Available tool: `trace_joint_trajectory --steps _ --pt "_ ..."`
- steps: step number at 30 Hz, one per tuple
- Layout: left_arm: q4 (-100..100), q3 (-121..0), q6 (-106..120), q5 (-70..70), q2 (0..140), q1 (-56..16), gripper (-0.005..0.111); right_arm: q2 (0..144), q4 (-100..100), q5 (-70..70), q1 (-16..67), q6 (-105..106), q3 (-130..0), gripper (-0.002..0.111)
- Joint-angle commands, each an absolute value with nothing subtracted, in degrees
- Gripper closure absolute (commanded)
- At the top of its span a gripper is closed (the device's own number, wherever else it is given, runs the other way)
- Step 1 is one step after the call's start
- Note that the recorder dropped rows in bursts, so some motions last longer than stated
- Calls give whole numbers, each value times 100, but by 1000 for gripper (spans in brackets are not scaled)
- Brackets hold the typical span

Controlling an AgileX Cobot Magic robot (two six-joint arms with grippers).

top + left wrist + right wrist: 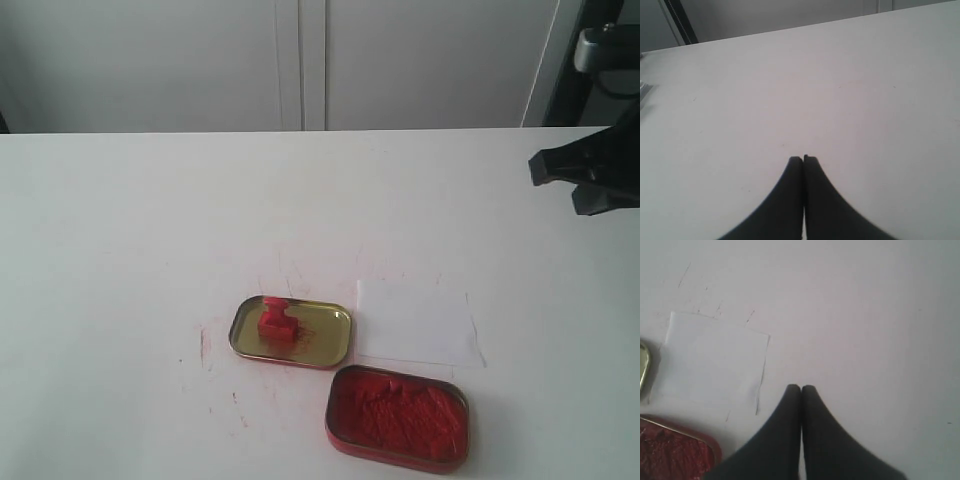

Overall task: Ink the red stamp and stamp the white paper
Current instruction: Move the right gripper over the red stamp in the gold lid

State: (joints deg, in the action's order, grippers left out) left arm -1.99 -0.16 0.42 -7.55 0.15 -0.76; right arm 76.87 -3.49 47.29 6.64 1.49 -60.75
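Logging zero progress: you hold both the left claw (803,159) and right claw (801,387) pinched closed and empty above the worktop (120,220), the red stamp (277,322) stands ungrasped in the gold lid (325,335) beside the ink tin (390,456), and the white paper (415,322) shows no print yet.

Exterior view's edge crops the right arm (598,172). Right wrist view catches only a corner of the red ink tin (675,452) and a sliver of the gold lid (643,365). The red stamp (276,322) hides its face, seemingly flat against the lid.
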Motion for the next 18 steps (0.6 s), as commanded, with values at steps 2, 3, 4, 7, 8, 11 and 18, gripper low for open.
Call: trace_joint_trajectory --steps 2,3,4,7,8,11,18 --pt "-180 0 46 -757 0 -66 107 8119 -432 4845 1022 301 -6396 108" --pt "-180 0 46 -757 0 -66 107 8183 -432 4843 1096 301 -6467 108" --pt "-180 0 46 -757 0 -66 107 8267 -432 4857 1186 301 -6542 108" --pt "-180 0 46 -757 0 -66 107 8526 -432 4953 1442 314 -6782 108" --pt "-180 0 46 -757 0 -66 107 8606 -432 4994 1530 384 -6855 108" --pt "-180 0 46 -757 0 -66 107 8918 -432 5180 1780 595 -7125 108" --pt "-180 0 46 -757 0 -66 107 9561 -432 5352 2385 742 -7608 108"
